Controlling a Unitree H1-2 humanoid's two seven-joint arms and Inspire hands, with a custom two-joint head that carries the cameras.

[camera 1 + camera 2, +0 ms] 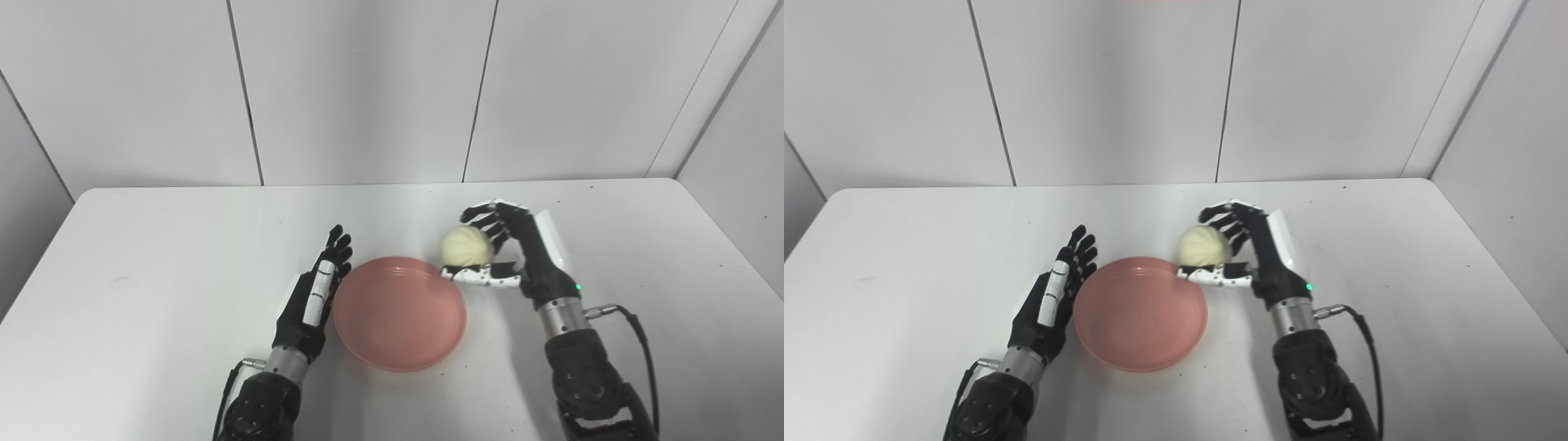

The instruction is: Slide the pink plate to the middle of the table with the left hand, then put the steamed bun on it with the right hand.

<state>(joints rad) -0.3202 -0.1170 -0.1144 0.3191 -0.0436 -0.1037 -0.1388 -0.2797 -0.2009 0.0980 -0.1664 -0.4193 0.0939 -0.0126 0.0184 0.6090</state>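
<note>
The pink plate (pixel 399 313) sits near the middle of the white counter (pixel 153 245), a shallow round dish with a low raised rim. The left hand (pixel 313 294) stands on its edge just beside its left edge, fingers (pixel 335 245) straight and together, holding nothing; whether the side of the hand touches the rim cannot be told. The sliding step looks finished.

The right hand (pixel 511 251) has the steamed bun (pixel 467 246) in its grasp, curled fingers (pixel 484 215) on the far side and the thumb below the near side. The bun hangs just beyond the plate's far right rim, seemingly lifted clear of the counter, not yet over the plate's floor.

The bun looks pale, round and pleated, and is probably light and soft, so it would dent under a hard squeeze and may stick a little to the fingers on release. A loose cradle round its widest part, as the hand has now, suits it best. The plate seems stiff and smooth, likely to skid if bumped, so the bun should come down gently onto the centre, with the fingers opening only once it rests there
</note>
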